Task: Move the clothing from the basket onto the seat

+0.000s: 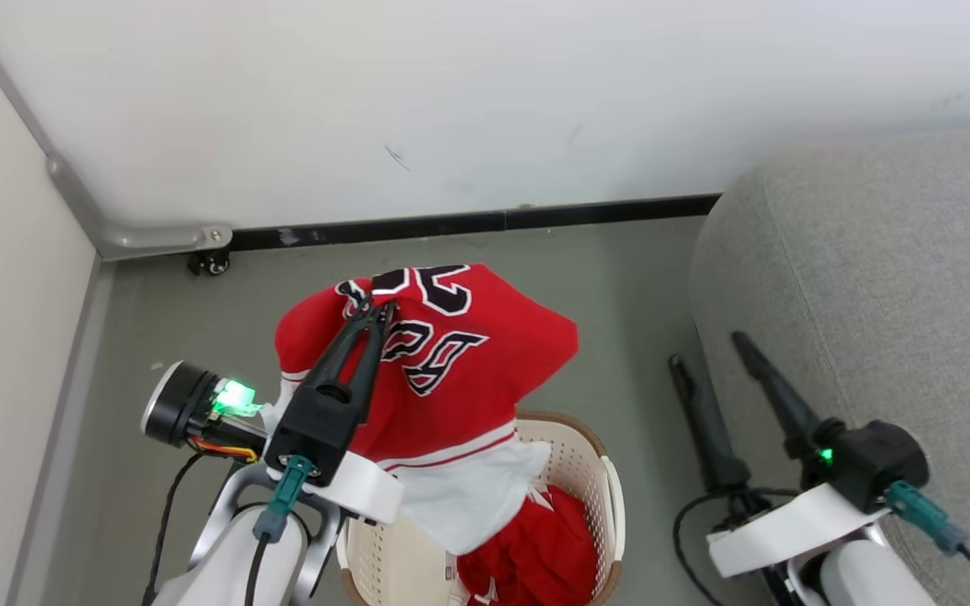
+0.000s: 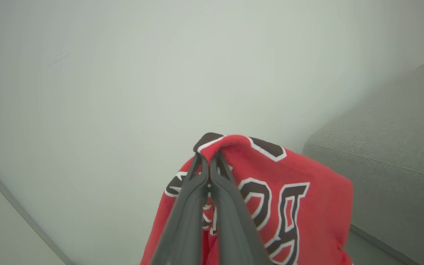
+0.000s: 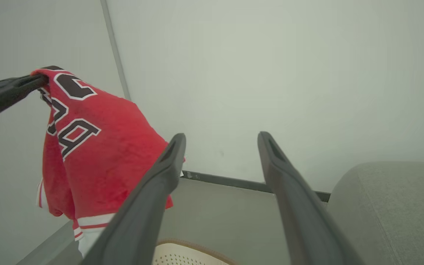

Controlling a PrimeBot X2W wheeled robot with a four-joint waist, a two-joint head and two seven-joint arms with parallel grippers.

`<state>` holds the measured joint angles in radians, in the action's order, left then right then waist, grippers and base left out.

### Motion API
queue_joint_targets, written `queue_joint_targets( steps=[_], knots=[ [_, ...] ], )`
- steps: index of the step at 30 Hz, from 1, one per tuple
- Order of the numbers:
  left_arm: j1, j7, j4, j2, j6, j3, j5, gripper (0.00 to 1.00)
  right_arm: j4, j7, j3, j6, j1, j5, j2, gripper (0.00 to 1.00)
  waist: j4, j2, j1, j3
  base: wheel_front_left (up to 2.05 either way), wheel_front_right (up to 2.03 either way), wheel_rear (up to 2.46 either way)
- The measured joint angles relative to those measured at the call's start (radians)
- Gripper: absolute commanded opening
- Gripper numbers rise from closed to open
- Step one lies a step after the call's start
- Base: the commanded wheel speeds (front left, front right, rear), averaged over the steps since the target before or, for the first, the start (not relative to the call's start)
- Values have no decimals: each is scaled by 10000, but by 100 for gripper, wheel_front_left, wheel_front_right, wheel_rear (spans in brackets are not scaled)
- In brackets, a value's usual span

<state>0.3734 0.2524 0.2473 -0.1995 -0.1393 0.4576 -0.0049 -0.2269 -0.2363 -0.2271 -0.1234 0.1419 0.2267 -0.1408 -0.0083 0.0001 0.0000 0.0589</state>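
My left gripper (image 1: 377, 308) is pinched tight on a fold of the numbered jersey (image 1: 468, 370), and the cloth hangs from my fingertips above the basket (image 1: 583, 454). From my left wrist, the two fingers (image 2: 197, 191) meet on the red fold right at a black-and-white digit. The number is crumpled over the pinch, so I cannot read it whole. The lettering below it is cut by my own fingers and by the bottom edge. The jersey's striped hem and a white stretch of cloth below it drape over the basket's far-left rim and hide that part. Whether the cloth rests on the rim I cannot tell.

The plainer red garment (image 1: 544, 555) lies inside the basket, partly covered by the hanging jersey and cut off at the bottom of the head view, as is the basket itself.

My right gripper (image 1: 706, 349) stands wide apart with nothing between its fingers, low beside the rounded edge of the sofa (image 1: 889, 278). The sofa sits to the right of the basket and runs out of frame. From my right wrist, the basket (image 3: 182, 255) is a sliver of perforated wall and brown rim at the bottom edge.
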Motion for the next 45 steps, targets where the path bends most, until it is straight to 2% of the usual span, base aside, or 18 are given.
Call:
queue_joint_targets(
  steps=[4, 11, 21, 32, 38, 45],
  knots=[
    [3, 0, -255, 36, 90, 144, 36, 0, -71, 171, -606, 0, -9, 251, -198, 100, 70, 0, 0, -188, 0, 0, 0],
    [155, 2, -890, 88, 267, 449, 199, 0, -82, 570, -1682, 0, -32, 930, -905, 100, 236, 0, 0, -531, 0, 0, 0],
    [291, 33, -1377, 48, 474, 610, 286, 0, 460, 970, -3007, 0, -13, 2090, -1804, 100, 433, 0, 0, -813, 0, 0, 0],
    [291, 33, -1547, -111, 654, 765, 286, 0, 1267, 1149, -3482, 0, 128, 2949, -2750, 100, 470, 0, 0, -844, 0, 0, 0],
    [291, 33, -1751, -146, 782, 878, 309, 0, 1465, 1179, -3476, 0, 286, 3409, -3007, 100, 451, 0, 0, -811, 0, 0, 0],
    [291, 33, -1889, -148, 821, 1080, 355, 0, 1724, 1191, -3985, 0, 605, 3791, -3244, 100, 485, 0, 0, -792, 0, 0, 0]
  ],
)
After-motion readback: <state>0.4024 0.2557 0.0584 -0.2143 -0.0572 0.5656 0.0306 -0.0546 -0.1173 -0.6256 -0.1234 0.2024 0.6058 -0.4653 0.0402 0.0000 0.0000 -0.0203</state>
